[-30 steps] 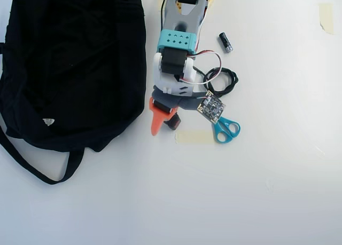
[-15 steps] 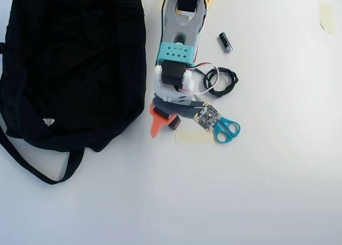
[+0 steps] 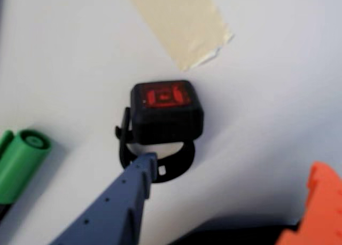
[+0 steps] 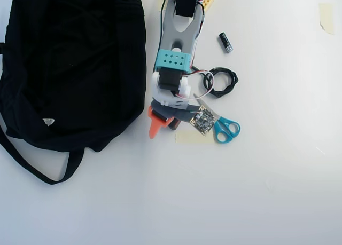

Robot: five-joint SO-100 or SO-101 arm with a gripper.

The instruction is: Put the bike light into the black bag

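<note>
The bike light (image 3: pixel 166 110), a blocky black body with a red lens and a ring strap, lies on the white table in the wrist view. My gripper (image 3: pixel 235 186) is open. Its blue finger (image 3: pixel 128 197) has its tip at the light's strap ring, and its orange finger (image 3: pixel 320 202) stands well to the right of the light. In the overhead view my gripper (image 4: pixel 164 126) is just right of the black bag (image 4: pixel 69 63), and the light (image 4: pixel 173 124) barely shows under it. The bag lies flat at the left with its long strap (image 4: pixel 32 167) and white tag (image 4: pixel 48 121).
A green marker (image 3: pixel 21 159) lies left of the light and a strip of masking tape (image 3: pixel 181 21) beyond it. In the overhead view teal scissors (image 4: pixel 227 129), a coiled black cable (image 4: pixel 220 82) and a small black cylinder (image 4: pixel 225 42) lie right of the arm.
</note>
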